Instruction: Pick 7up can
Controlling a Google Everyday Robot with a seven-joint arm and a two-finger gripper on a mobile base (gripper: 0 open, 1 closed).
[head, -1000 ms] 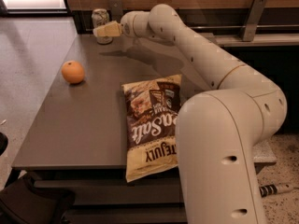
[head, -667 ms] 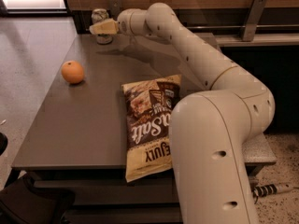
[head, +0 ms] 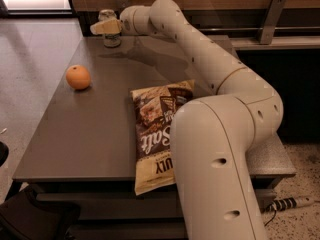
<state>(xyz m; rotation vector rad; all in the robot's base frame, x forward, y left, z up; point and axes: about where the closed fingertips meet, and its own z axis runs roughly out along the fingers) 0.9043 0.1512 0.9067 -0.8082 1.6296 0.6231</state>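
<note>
Reaching from the near right across the table (head: 85, 139), the arm (head: 200, 54) is extended to the far left corner, where the gripper (head: 103, 27) is seen at mid-height of the 7up can (head: 111, 39), overlapping its body; it is open, not clamped on the can. The can is recorded upright on the tabletop, its silver top showing above the gripper. An orange (head: 78, 77) is noted well apart at the left side, and a chip bag (head: 152, 129) is laid flat toward the front edge, partly covered by the arm.
</note>
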